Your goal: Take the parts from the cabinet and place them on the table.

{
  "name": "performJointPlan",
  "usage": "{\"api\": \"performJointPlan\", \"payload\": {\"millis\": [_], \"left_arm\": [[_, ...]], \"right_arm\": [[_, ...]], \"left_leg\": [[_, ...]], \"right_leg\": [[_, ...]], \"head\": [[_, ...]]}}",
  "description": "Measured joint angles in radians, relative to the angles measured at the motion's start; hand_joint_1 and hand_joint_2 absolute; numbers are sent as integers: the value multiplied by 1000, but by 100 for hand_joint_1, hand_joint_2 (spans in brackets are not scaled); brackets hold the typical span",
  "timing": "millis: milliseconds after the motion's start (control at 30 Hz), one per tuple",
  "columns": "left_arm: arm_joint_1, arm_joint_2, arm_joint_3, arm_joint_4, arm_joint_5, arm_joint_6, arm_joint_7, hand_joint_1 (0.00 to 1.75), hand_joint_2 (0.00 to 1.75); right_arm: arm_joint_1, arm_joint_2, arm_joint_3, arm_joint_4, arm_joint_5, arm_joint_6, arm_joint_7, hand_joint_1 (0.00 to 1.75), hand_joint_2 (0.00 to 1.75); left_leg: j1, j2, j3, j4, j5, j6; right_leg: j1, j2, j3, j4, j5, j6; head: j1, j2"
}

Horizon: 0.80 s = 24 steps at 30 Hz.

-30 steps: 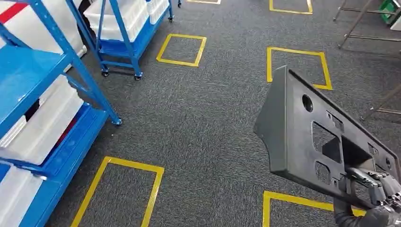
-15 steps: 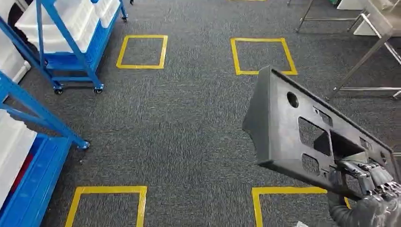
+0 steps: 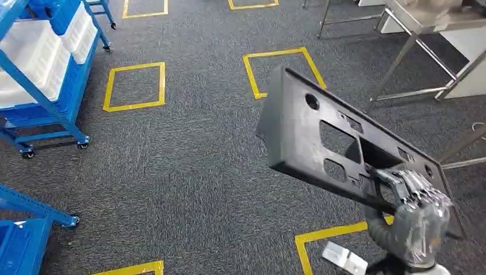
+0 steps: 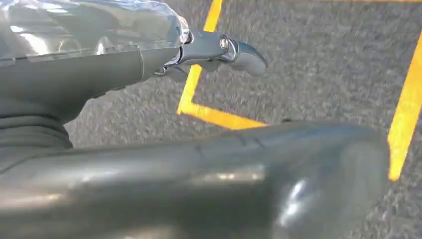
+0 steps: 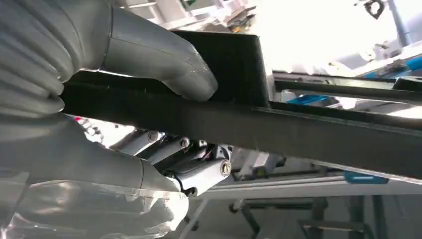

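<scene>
1. One black plastic panel, long and flat with a round hole and several rectangular cut-outs, is held up in the air above the carpet floor, tilted so its far end points away from the robot.
2. Gripping the panel's near end is the right hand; in the right wrist view the thick grey thumb presses on one face of the panel and the darker fingers curl against the opposite face.
3. Hanging over the carpet, the left hand holds nothing; one dark finger sticks out straight, and how far the rest are spread cannot be told.
4. Beyond the panel's far end lies a yellow tape square on the floor, and another tape square lies left of the panel.
5. Right of the panel stands a steel tabletop on metal legs.
6. Far left of the panel stands a blue wheeled rack with white bins.
</scene>
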Motion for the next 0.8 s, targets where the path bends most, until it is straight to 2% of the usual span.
{"api": "performJointPlan", "payload": {"millis": [33,67,100,133,167,200,233,267,300,333,367,400,433,467,500,567,600,633,667,700,733,767,800], "left_arm": [[0,-3,8,0,0,33,11,0,0],[-1,-9,13,-1,0,68,26,0,0],[-1,-15,14,-2,0,101,39,0,0],[-2,-22,14,-2,-2,133,55,0,0],[-4,-30,14,-2,-10,154,78,0,0],[-5,-34,12,-1,-13,162,93,0,0],[-1,-40,10,0,-16,166,109,0,0],[-2,-41,6,3,-22,168,123,0,0],[0,-42,-2,4,-25,168,130,0,0],[3,-42,-8,5,-26,170,138,0,0],[8,-43,-16,5,-31,171,152,0,0],[13,-47,-20,5,-34,171,166,0,0],[18,-47,-27,8,-37,173,174,0,0],[27,-47,-34,10,-42,173,179,0,0],[34,-47,-39,10,-43,173,181,0,0],[42,-46,-53,15,-46,174,200,0,0],[45,-45,-61,16,-46,174,205,0,0],[47,-45,-67,16,-45,174,206,0,0],[48,-46,-72,16,-43,174,203,0,0],[49,-47,-76,16,-42,174,198,0,0],[51,-48,-81,16,-40,174,195,0,0],[53,-49,-84,16,-37,174,191,0,0],[55,-49,-89,16,-34,174,193,0,0]], "right_arm": [[-31,0,29,17,0,16,5,175,175],[-60,0,52,34,-6,35,9,175,175],[-90,2,72,52,-13,52,13,175,175],[-119,4,93,71,-21,69,16,175,175],[-145,8,114,87,-28,87,17,175,175],[-165,14,128,99,-32,99,18,175,175],[-193,21,144,112,-37,112,20,175,175],[-218,27,160,127,-42,130,21,175,175],[-238,33,174,139,-46,140,22,175,175],[-247,36,184,148,-48,146,21,175,175],[-255,40,196,157,-50,151,19,175,175],[-269,41,204,165,-52,159,19,175,175],[-283,44,209,172,-55,165,20,175,175],[-302,47,217,183,-56,181,20,175,175],[-318,51,224,190,-58,190,20,175,175],[-336,58,239,209,-66,212,22,175,175],[-343,60,243,217,-69,219,23,175,175],[-350,63,247,224,-71,227,24,175,175],[-358,70,253,231,-71,243,27,175,175],[-365,75,259,236,-71,254,29,175,175],[-372,79,263,238,-71,258,29,175,175],[-380,84,268,243,-71,263,29,175,175],[-389,90,273,248,-71,268,30,175,175]], "left_leg": [[5,-1,-47,63,-45,-4],[9,-1,-84,100,-72,-9],[12,-1,-103,99,-62,-14],[16,-2,-104,59,-17,-22],[19,-6,-89,-17,50,-24],[23,-21,-72,-86,105,-24],[30,-82,-62,-152,149,-27],[25,-101,-73,-157,118,-19],[20,-93,-74,-153,126,-7],[18,-86,-74,-153,150,1],[16,-74,-69,-154,153,6],[28,-56,-67,-164,166,17],[25,-42,-67,-169,171,24],[22,-27,-67,-172,174,29],[19,-12,-68,-172,174,30],[18,18,-69,-171,172,30],[18,32,-69,-171,171,30],[18,46,-69,-171,169,28],[18,59,-67,-171,167,26],[18,71,-63,-171,164,23],[17,81,-58,-171,160,19],[13,88,-56,-175,158,14],[10,96,-55,-173,155,7]], "right_leg": [[-1,14,2,0,-2,0],[-3,30,4,0,-4,1],[-5,44,6,1,-6,3],[-7,59,9,2,-8,6],[-10,74,12,5,-9,9],[-13,83,13,8,-11,13],[-16,93,7,11,-11,20],[-16,105,3,18,-6,30],[-17,115,-6,13,-2,39],[-17,123,-6,11,-1,46],[-17,136,-5,6,4,54],[-16,136,-10,9,5,59],[-11,60,-17,26,-16,60],[-11,10,-37,75,-54,66],[-16,-7,-65,141,-92,72],[-23,-20,-122,285,-151,80],[-26,-21,-129,307,-152,82],[-27,-24,-112,282,-133,83],[-26,-29,-70,213,-99,83],[-24,-43,-15,118,-61,80],[-21,-72,38,32,-36,74],[-5,-115,50,10,-59,62],[-4,-104,49,2,-51,58]], "head": [[0,0],[0,0],[0,0],[0,0],[0,0],[0,0],[0,0],[0,0],[0,0],[0,0],[1,0],[0,0],[1,0],[1,0],[1,0],[1,0],[1,0],[1,0],[1,0],[1,0],[1,0],[1,0],[1,0]]}}
